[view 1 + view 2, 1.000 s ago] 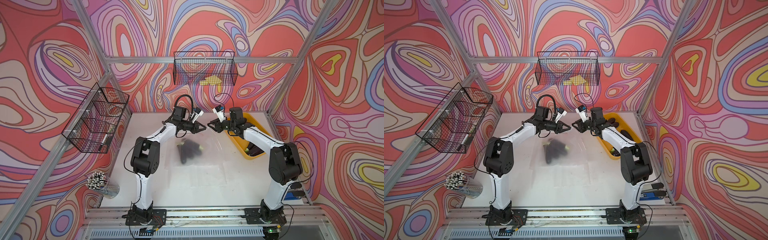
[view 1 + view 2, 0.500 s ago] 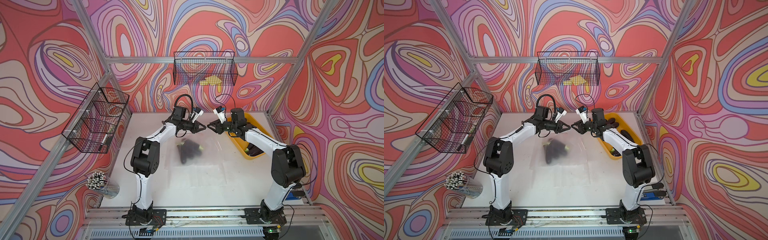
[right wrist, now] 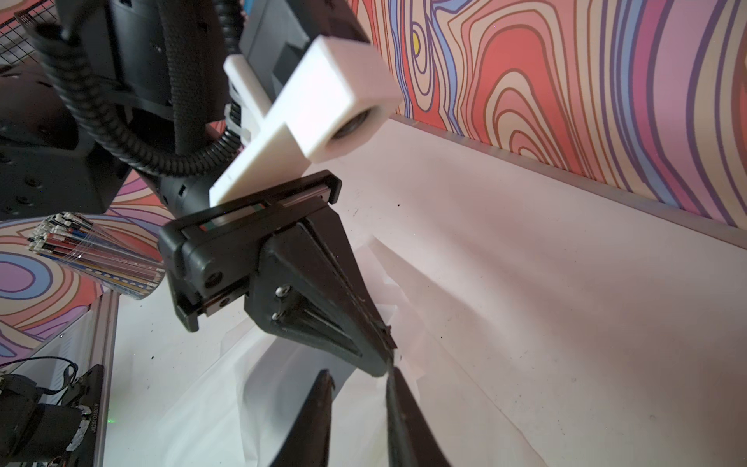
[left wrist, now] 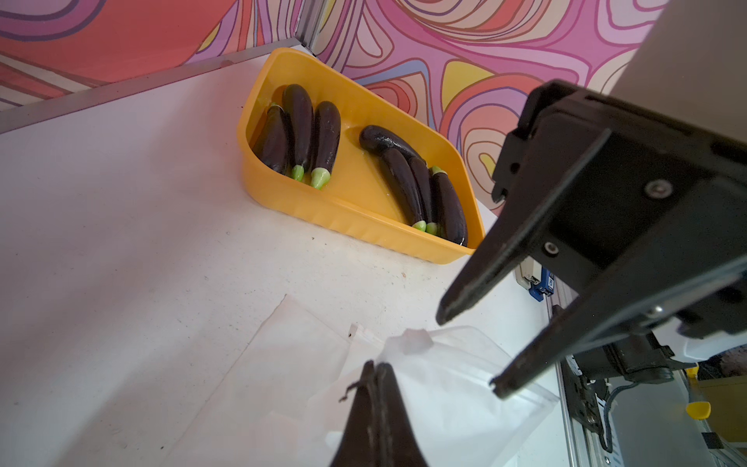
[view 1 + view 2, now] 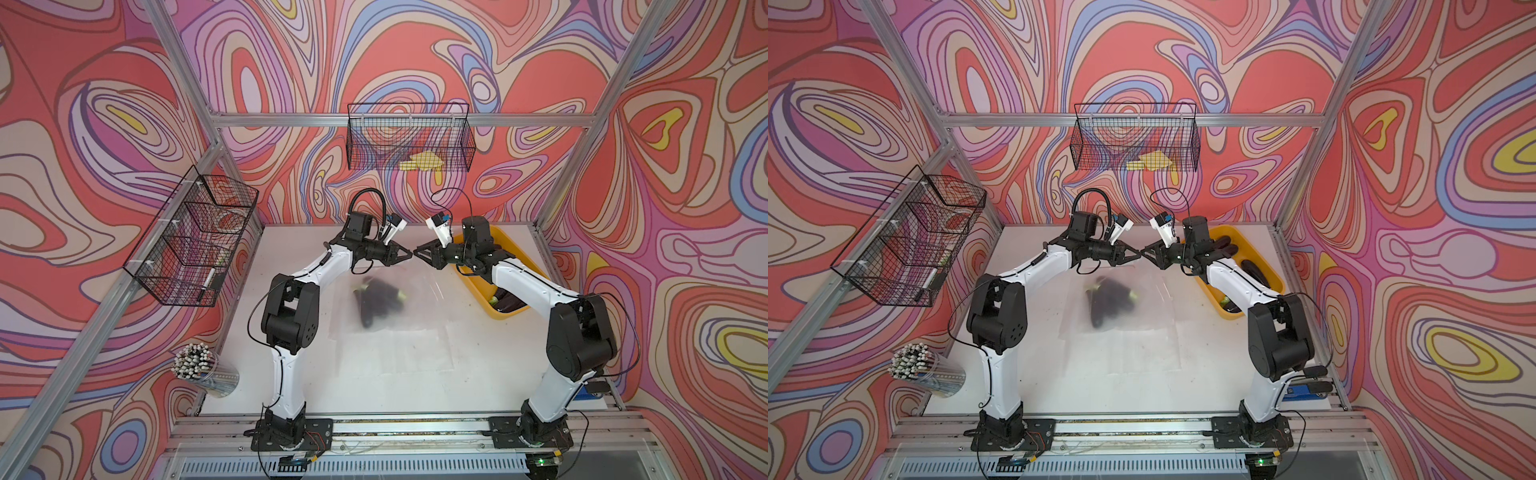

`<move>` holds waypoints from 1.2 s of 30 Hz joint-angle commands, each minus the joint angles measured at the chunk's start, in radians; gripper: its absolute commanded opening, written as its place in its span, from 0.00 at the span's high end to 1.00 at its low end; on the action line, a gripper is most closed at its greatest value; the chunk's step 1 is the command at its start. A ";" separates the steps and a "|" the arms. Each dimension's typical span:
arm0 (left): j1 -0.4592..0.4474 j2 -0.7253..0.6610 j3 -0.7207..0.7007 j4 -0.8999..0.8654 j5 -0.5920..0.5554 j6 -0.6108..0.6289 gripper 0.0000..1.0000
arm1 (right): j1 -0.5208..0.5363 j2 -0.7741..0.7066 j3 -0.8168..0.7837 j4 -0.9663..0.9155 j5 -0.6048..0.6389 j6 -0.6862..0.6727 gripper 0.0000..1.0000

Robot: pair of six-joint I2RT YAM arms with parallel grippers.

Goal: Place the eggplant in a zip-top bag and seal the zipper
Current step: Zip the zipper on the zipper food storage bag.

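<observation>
Dark purple eggplants lie inside the clear zip-top bag in the middle of the table. My left gripper is shut on the bag's raised top edge. My right gripper faces it tip to tip, open with a narrow gap. In the left wrist view its two fingers straddle the bag's rim without pinching it. The left gripper's tip sits just beside one right finger.
A yellow tray with several more eggplants stands at the back right, under the right arm. A clear cup of pens is at the front left corner. Wire baskets hang on the back and left walls.
The right gripper's jaws have drawn a little closer together next to the left gripper's tip. The left gripper, the bag and the eggplants have stayed where they were.
</observation>
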 commanded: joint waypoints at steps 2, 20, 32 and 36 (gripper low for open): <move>0.002 -0.052 0.019 0.024 0.015 0.007 1.00 | 0.004 0.028 -0.001 -0.019 0.011 -0.010 0.77; 0.002 -0.058 0.009 0.040 0.026 0.001 1.00 | 0.004 0.039 -0.024 0.006 0.010 0.005 0.94; 0.002 -0.056 0.001 0.052 0.133 0.009 0.82 | 0.005 0.036 -0.020 0.004 -0.004 -0.004 0.96; 0.001 -0.050 0.001 0.045 0.143 0.011 0.84 | 0.004 0.031 -0.023 0.016 -0.006 0.005 0.96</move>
